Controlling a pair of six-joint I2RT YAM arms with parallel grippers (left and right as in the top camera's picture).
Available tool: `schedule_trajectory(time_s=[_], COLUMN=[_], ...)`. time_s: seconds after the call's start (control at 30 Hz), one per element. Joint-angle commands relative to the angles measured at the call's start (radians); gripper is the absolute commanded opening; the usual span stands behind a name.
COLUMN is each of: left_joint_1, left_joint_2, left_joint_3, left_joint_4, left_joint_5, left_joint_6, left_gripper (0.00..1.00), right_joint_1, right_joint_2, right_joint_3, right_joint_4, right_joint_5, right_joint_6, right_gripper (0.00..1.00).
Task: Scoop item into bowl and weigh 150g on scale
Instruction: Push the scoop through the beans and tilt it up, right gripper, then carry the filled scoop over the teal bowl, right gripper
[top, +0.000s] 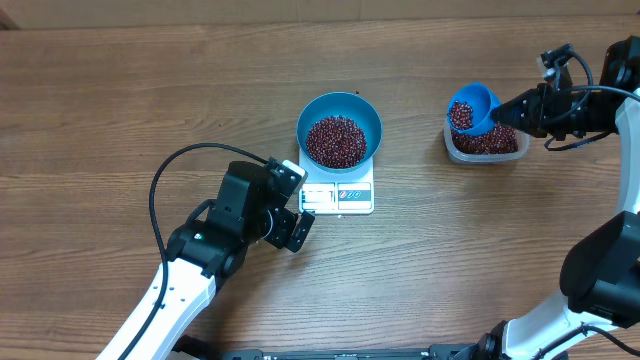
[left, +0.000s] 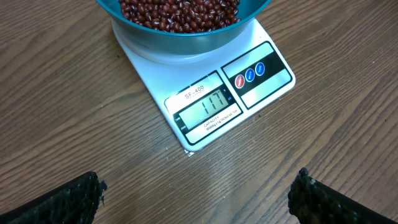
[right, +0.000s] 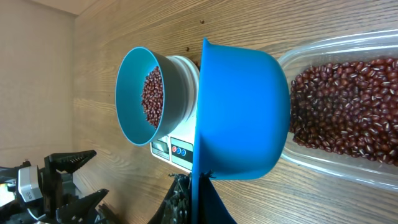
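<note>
Blue scoop (top: 472, 108), clamped in the right gripper (top: 505, 110), needed carrying level to the bowl (top: 339, 128); left gripper (left: 199, 196) stood apart.

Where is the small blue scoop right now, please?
In the overhead view, the scoop hangs at the right, over the clear tub, to the right of the bowl.

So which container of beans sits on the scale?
The big blue bowl; the clear tub rests on the table, and the small scoop is held over it.
</note>
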Motion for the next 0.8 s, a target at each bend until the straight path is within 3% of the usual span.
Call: schedule_trajectory(time_s=[0.0, 0.5, 0.77], left_joint_1=[-0.005, -0.005, -0.005], left_joint_2=[-0.004, -0.004, -0.004], left_joint_3=[-0.003, -0.003, -0.003], left_joint_4=[0.003, 0.003, 0.003], left_joint_5=[-0.002, -0.002, -0.003], left_joint_6=[-0.018, -0.017, -0.018], left_gripper=[0.99, 1.0, 1.0], right_joint_1=[0.031, 0.211, 0.307], right_joint_2=[-0.006, -0.011, -0.011], right_joint_3=[0.034, 0.045, 0.135], right_joint_4=[0.0, 0.007, 0.012], right_joint_5=[-0.033, -0.074, -0.074], right_joint_6=[-0.018, -0.013, 0.033], right_gripper=[0.04, 0.04, 0.04])
